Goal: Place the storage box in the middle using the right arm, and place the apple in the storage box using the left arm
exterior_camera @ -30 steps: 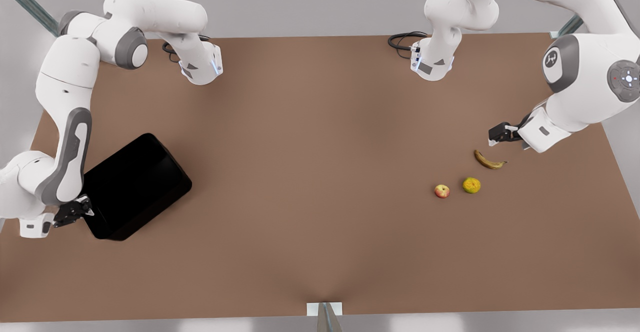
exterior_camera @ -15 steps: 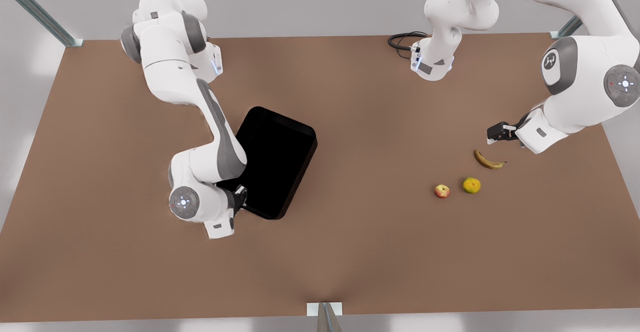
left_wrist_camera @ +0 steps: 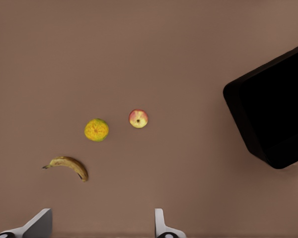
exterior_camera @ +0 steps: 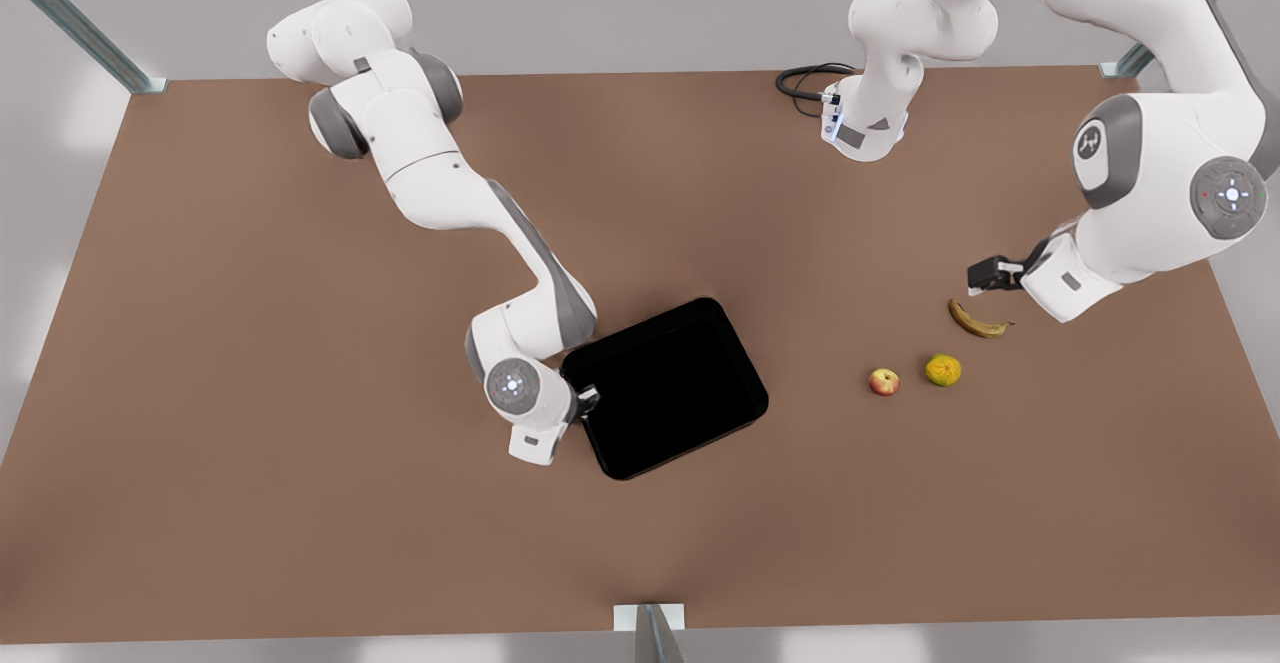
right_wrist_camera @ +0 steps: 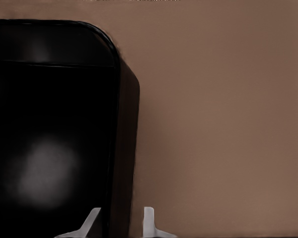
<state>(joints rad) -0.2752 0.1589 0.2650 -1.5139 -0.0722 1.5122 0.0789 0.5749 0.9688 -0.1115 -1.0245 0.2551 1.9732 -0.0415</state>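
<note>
The glossy black storage box (exterior_camera: 665,388) lies near the table's middle, turned at an angle. My right gripper (exterior_camera: 585,401) is at its corner on the front view's left, shut on the low wall; in the right wrist view the fingers (right_wrist_camera: 148,220) straddle the box's rim (right_wrist_camera: 124,148). The apple (exterior_camera: 884,381), red on pale yellow, rests on the table toward the front view's right, apart from the box. My left gripper (exterior_camera: 985,273) hovers open above the table behind the fruits. The left wrist view has the apple (left_wrist_camera: 138,118) and the box's corner (left_wrist_camera: 278,114).
A mottled yellow-green round fruit (exterior_camera: 943,370) sits just beside the apple, and a brown-spotted banana (exterior_camera: 978,321) lies behind it, under the left gripper. A black cable (exterior_camera: 805,83) coils at the far table edge. Bare brown table surrounds the box.
The right arm has swept the storage box from the front view's left side to near the middle, rotating it. The left gripper has shifted only slightly. The fruits have not moved.
</note>
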